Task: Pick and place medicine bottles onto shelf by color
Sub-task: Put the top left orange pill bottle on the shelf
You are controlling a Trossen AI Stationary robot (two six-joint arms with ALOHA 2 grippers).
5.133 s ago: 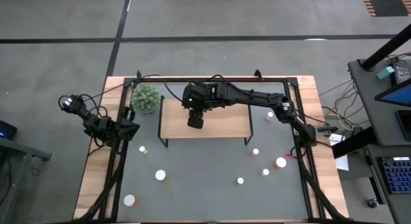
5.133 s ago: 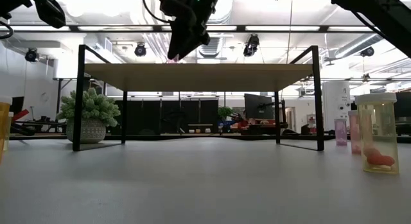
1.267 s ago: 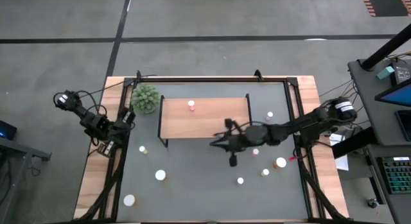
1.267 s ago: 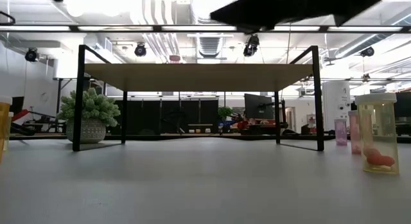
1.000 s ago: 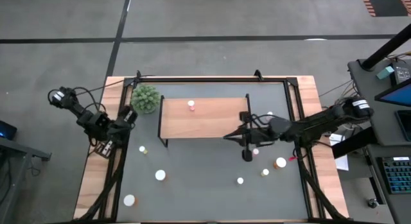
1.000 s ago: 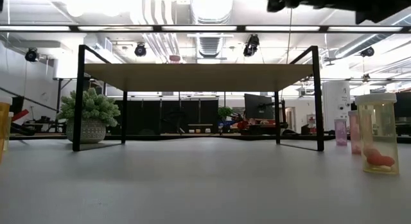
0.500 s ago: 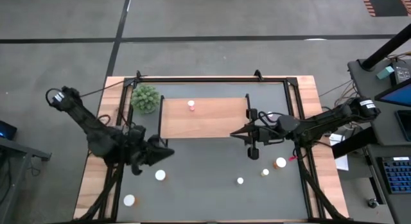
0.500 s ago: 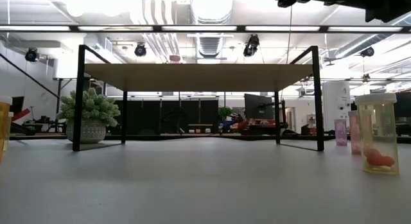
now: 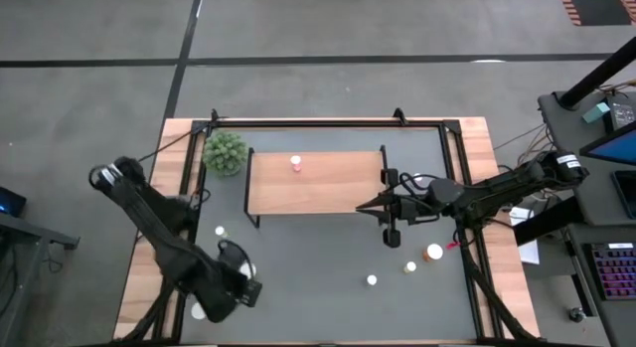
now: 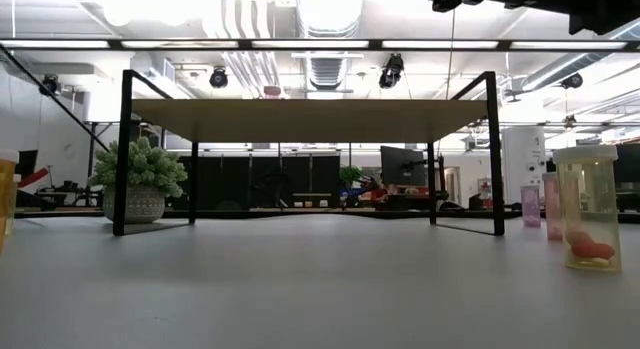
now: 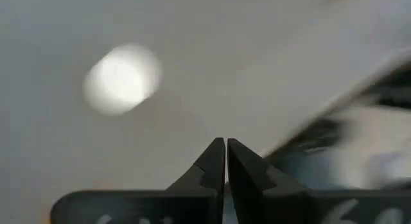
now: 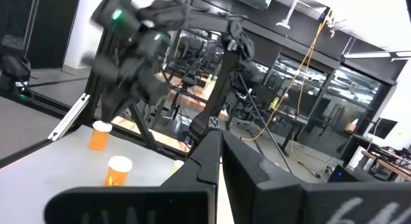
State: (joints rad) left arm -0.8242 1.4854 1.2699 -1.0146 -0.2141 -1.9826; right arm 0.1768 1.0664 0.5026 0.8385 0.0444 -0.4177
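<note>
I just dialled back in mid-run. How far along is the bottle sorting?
Early stage. One pink bottle stands on the shelf. Nothing is in hand: the left gripper is shut and empty over the near-left orange bottles, and the right gripper is shut by the shelf's right end. The remaining bottles are on the table.

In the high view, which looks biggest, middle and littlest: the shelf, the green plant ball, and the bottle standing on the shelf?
1. Shelf, by far the biggest.
2. Green plant ball, middle.
3. Bottle on the shelf, littlest, only a small white cap with pink under it.
</note>
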